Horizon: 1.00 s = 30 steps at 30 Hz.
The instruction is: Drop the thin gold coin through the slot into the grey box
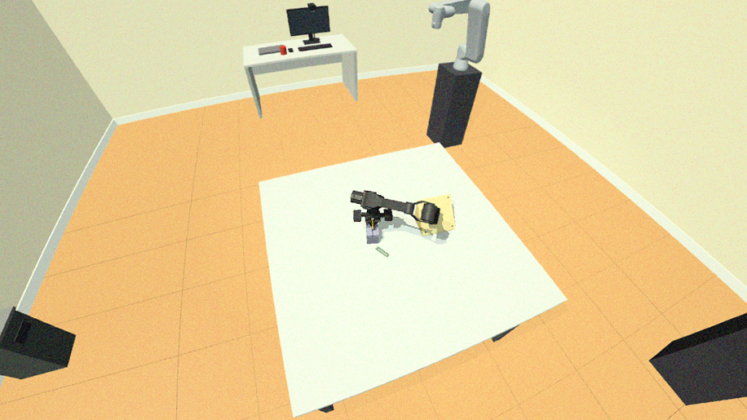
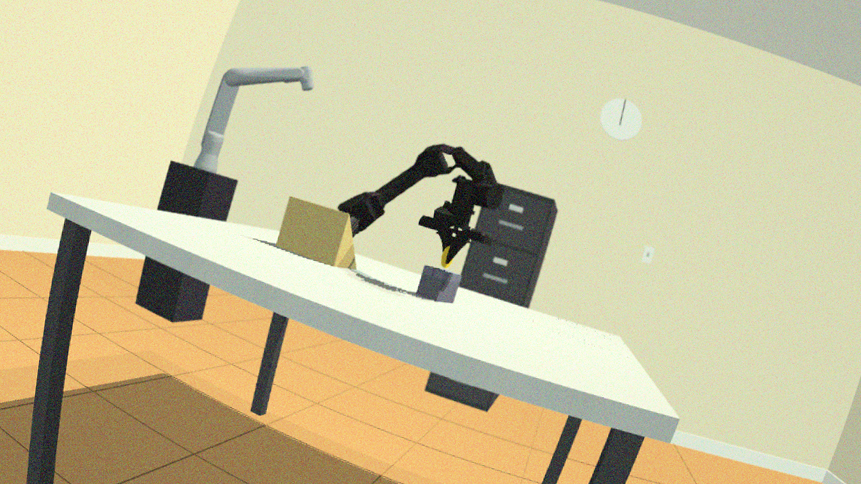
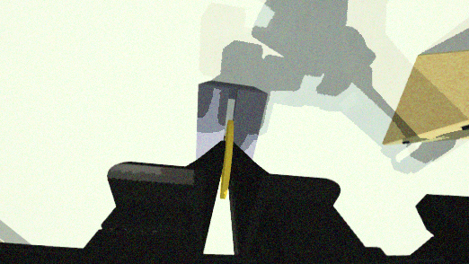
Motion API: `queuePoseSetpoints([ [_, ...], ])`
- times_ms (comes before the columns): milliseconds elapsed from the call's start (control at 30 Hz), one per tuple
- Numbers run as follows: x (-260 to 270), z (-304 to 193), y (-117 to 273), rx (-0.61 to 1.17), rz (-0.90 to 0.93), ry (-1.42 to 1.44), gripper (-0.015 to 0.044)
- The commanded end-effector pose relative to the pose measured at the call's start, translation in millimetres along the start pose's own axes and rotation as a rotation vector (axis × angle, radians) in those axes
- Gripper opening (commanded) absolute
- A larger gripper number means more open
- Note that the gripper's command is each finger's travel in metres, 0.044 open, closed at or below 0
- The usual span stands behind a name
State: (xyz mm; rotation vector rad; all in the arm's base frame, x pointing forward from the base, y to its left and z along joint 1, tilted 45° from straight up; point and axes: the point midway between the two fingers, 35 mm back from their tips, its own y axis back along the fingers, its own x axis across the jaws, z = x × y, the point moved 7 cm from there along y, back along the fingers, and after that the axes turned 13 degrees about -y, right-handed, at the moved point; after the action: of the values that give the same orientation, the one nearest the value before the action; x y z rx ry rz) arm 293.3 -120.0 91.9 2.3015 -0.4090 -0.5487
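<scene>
My gripper is shut on the thin gold coin, held edge-on between the fingertips. It hangs just above the small grey box. In the wrist view the coin's lower edge lines up with the narrow slot in the lid, and I cannot tell whether it touches. The shallow dark-green holder lies empty on the white table, a little in front of the box.
A tan wedge-shaped block carries the arm's base, to the right of the box. Around the table stand a dark filing cabinet, a grey arm on a dark pedestal and a desk with a monitor.
</scene>
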Motion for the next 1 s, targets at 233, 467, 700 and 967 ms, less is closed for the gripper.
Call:
queuePoseSetpoints([
  [233,-1,-1,-6,0.006,-0.003,-0.003,0.0000],
  [467,0,0,-4,0.000,0.001,0.000,0.0131],
  [700,0,0,-4,0.000,0.001,0.000,0.0161],
  [967,0,0,11,0.000,0.001,-0.001,0.0292],
])
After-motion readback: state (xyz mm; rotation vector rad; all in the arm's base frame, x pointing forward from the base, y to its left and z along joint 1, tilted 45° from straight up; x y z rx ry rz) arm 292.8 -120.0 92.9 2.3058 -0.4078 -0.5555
